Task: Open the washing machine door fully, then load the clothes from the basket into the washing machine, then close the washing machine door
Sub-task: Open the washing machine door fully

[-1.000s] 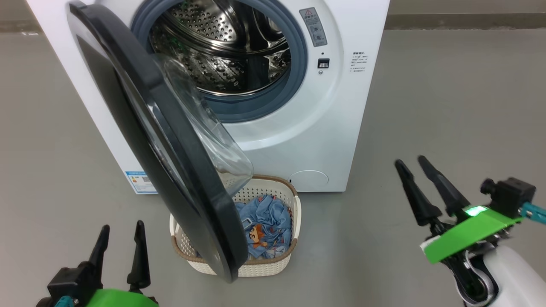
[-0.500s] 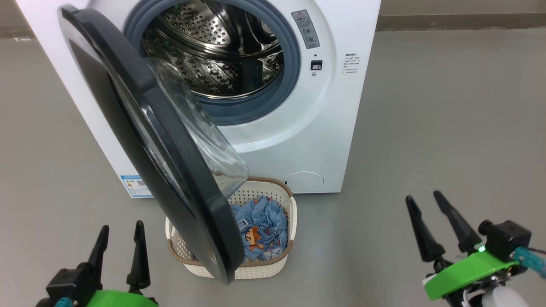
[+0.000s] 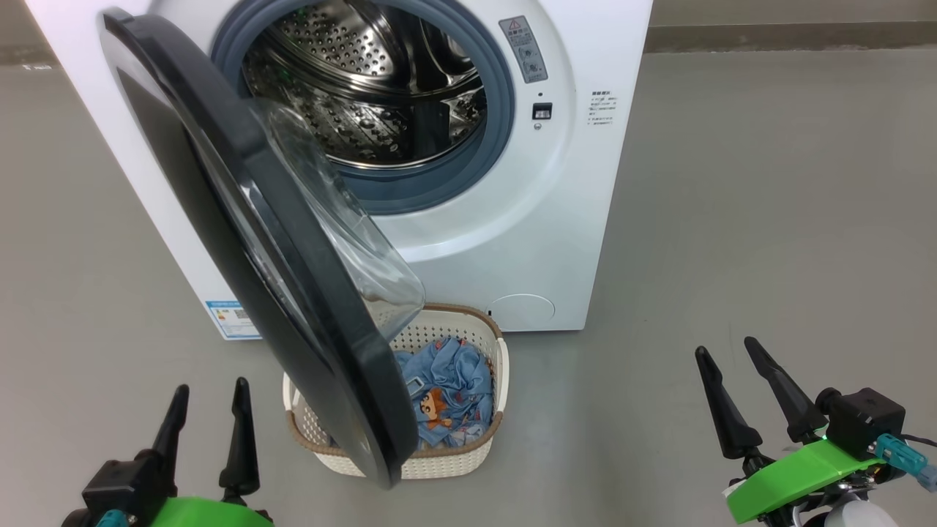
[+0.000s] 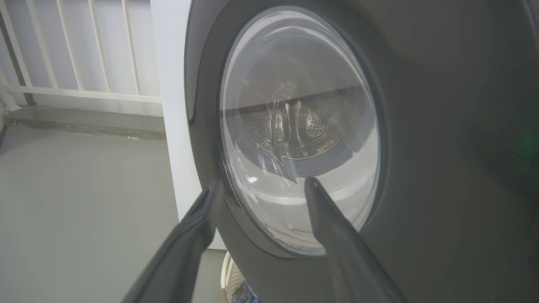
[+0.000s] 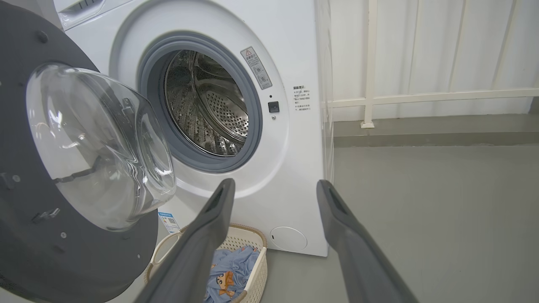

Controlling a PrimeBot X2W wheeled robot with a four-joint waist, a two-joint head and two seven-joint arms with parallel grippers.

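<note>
Your right gripper (image 3: 725, 345) dropped lower right; it and left gripper (image 3: 211, 384) splayed, empty; door (image 3: 322, 307) part-open, clothes (image 3: 446, 388) still in basket (image 3: 468, 457).

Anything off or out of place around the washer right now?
One thing: the washing machine door stands only part-way open, and in the head view its lower edge overlaps the basket, hiding part of the clothes. Nothing looks spilled or damaged. The clothes lie inside the basket, which sits upright before the washing machine.
</note>
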